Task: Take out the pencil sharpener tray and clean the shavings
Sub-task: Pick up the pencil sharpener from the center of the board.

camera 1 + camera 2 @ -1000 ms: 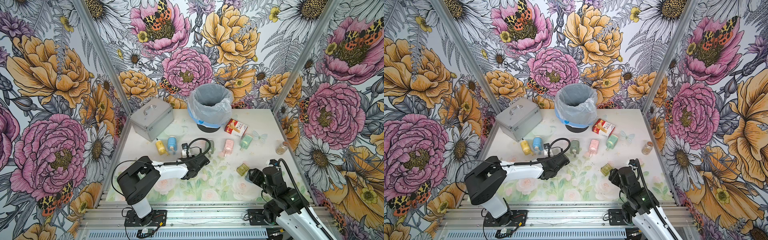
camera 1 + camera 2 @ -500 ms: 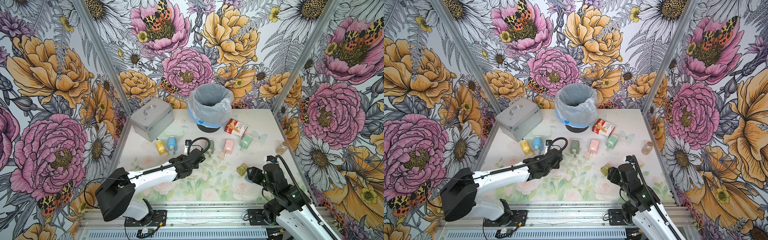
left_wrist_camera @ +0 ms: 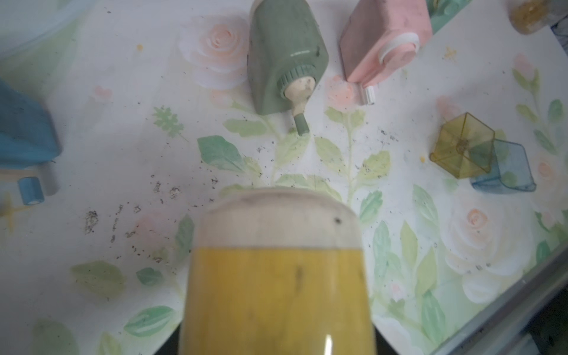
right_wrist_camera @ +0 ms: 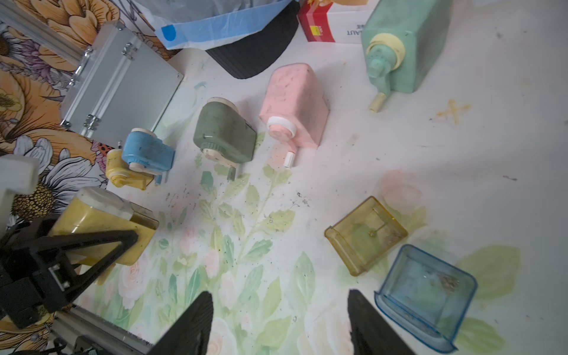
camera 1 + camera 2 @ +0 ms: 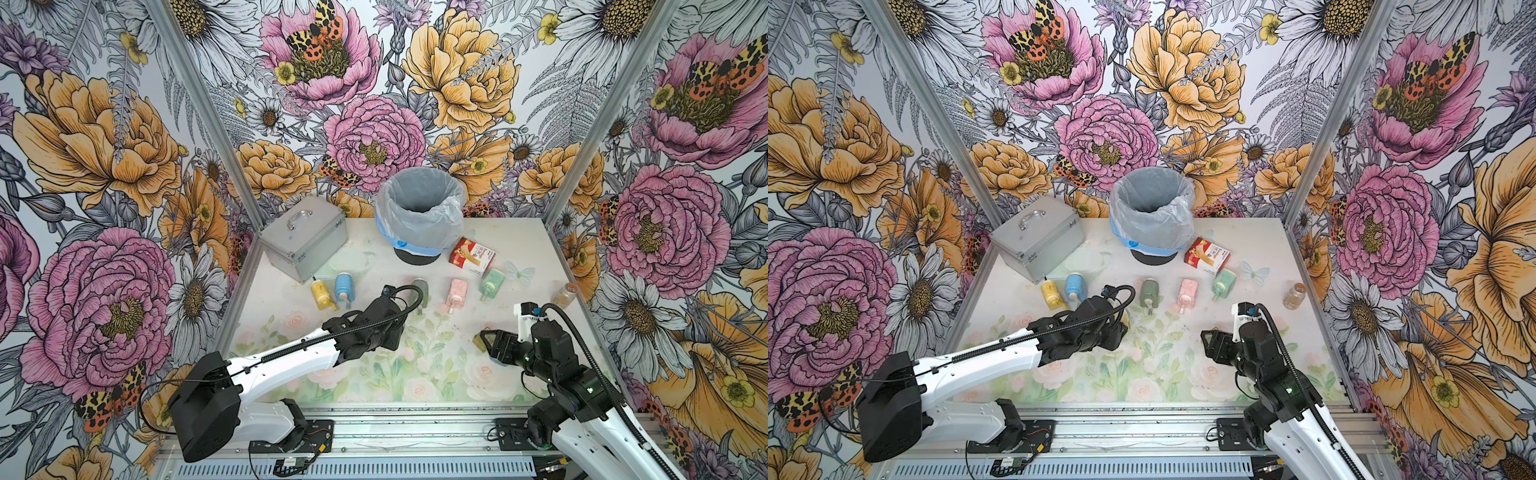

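Note:
My left gripper [image 5: 397, 328] is shut on a yellow pencil sharpener [image 3: 276, 276] with a cream cap, held just above the floral mat; the right wrist view shows this sharpener [image 4: 104, 221] between the black fingers. My right gripper [image 4: 279, 295] hangs open and empty over the mat. Beside it lie a yellow see-through tray [image 4: 365, 235] and a blue see-through tray [image 4: 425, 292], both out of their sharpeners. Dark shavings [image 3: 156, 187] are scattered on the mat, and a few crumbs sit in the blue tray.
A row of sharpeners lies across the table: yellow [image 5: 322, 293], blue [image 5: 344, 286], dark green [image 5: 419, 291], pink [image 5: 456, 293], mint [image 5: 491, 282]. Behind them stand a bag-lined bin [image 5: 419, 208], a metal case [image 5: 303, 237] and a red-white box [image 5: 471, 255]. A small jar [image 5: 564, 294] is at the right.
The left arm's shoulder and elbow have swung down and stretched out, while its gripper stays near the same spot with the sharpener. The right gripper has crept slightly toward the table's middle.

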### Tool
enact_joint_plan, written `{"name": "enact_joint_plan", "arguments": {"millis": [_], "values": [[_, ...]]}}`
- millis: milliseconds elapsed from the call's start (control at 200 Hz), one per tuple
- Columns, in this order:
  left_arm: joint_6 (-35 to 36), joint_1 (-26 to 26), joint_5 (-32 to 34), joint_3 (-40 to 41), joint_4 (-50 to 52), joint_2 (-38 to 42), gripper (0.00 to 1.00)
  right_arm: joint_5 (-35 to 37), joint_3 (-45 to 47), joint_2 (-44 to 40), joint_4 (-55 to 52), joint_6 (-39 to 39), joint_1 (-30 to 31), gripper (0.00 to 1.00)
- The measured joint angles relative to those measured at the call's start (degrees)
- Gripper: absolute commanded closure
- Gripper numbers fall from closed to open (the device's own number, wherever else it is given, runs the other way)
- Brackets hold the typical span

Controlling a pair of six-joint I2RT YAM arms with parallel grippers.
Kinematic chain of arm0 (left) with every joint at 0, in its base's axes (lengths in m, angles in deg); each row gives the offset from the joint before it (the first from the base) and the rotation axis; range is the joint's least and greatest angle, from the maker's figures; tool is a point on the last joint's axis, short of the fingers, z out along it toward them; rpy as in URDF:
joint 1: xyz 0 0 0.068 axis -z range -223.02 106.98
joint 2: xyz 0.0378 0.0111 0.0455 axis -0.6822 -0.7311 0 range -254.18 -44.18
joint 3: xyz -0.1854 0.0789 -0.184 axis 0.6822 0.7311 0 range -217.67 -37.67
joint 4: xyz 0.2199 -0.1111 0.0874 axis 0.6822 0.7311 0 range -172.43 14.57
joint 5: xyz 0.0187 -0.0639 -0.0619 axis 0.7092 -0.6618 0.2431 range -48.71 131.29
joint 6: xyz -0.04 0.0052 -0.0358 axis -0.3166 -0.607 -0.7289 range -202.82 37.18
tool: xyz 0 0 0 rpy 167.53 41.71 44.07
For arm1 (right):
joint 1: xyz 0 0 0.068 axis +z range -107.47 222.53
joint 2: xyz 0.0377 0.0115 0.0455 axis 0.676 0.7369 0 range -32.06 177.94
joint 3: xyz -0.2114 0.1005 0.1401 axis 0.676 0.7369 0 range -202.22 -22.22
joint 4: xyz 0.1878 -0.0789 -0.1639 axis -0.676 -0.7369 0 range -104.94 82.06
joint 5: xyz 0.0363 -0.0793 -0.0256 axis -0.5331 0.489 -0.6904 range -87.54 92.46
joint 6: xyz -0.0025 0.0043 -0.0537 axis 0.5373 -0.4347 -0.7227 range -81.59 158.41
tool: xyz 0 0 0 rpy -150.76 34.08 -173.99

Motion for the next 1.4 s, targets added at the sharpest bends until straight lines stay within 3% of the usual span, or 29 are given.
{"name": "enact_joint_plan", "arguments": {"millis": [240, 706, 1181, 1396], "values": [[7.0, 0.0, -11.7, -2.5, 1.9, 2.8, 1.00, -8.4, 0.0, 2.6, 7.5, -2.9, 0.0, 0.33], [16.6, -1.9, -32.1, -9.9, 5.1, 0.5, 1.00, -29.4, 0.1, 4.4, 18.3, -6.3, 0.4, 0.38], [24.0, -11.8, -47.4, -15.9, 11.1, -1.2, 1.00, -37.8, -4.0, 10.7, 21.9, -6.3, 1.8, 0.41], [26.6, -13.3, -53.7, -18.6, 13.0, -1.2, 1.00, -41.1, -8.7, 12.5, 22.7, -6.4, 2.4, 0.40]]}}
